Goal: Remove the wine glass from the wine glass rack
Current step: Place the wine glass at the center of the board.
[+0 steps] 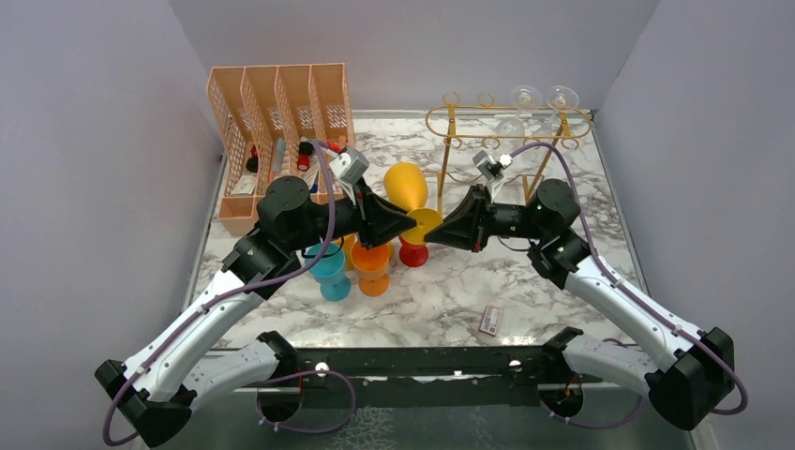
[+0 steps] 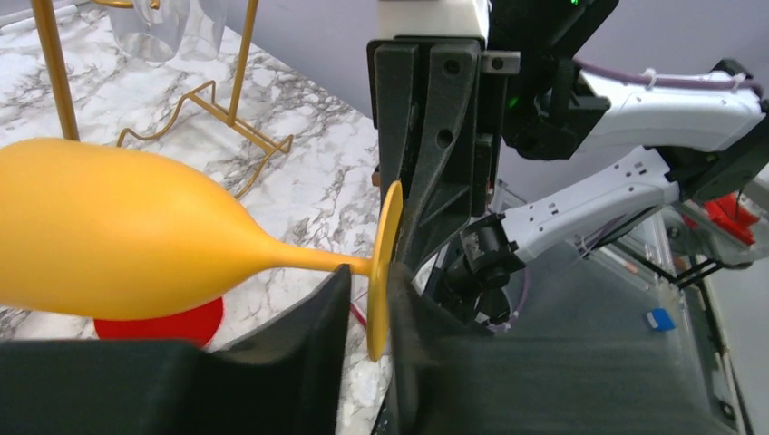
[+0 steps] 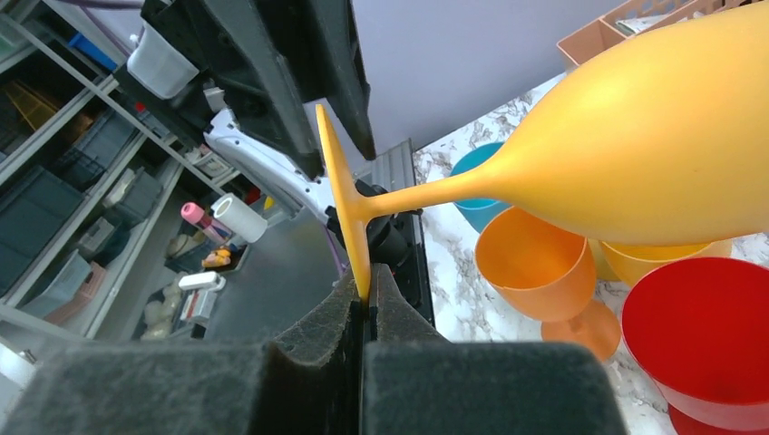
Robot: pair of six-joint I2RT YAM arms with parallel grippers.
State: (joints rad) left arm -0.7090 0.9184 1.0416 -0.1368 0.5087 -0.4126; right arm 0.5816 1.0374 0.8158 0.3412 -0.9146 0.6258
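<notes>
Peach lattice file organiser point(image 1: 281, 112) stands at 10 o'clock on the marble surface point(image 1: 544, 281). Its compartments hold red and black items point(image 1: 305, 155) and a grey tube point(image 1: 277, 155). Blue goblet point(image 1: 330, 272), orange goblet point(image 1: 372, 270) and red goblet point(image 1: 413, 253) are grouped close together near centre. Small card point(image 1: 490, 320) lies alone at 5 o'clock.

Yellow wine glass point(image 1: 406, 185), gold rack point(image 1: 506, 111), grey-veined white table point(image 1: 441, 300), peach organiser point(image 1: 281, 94).

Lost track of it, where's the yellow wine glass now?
The yellow wine glass is mid-table in the top view, sideways above the coloured cups, before the gold rack, foot in the right hand.
</notes>
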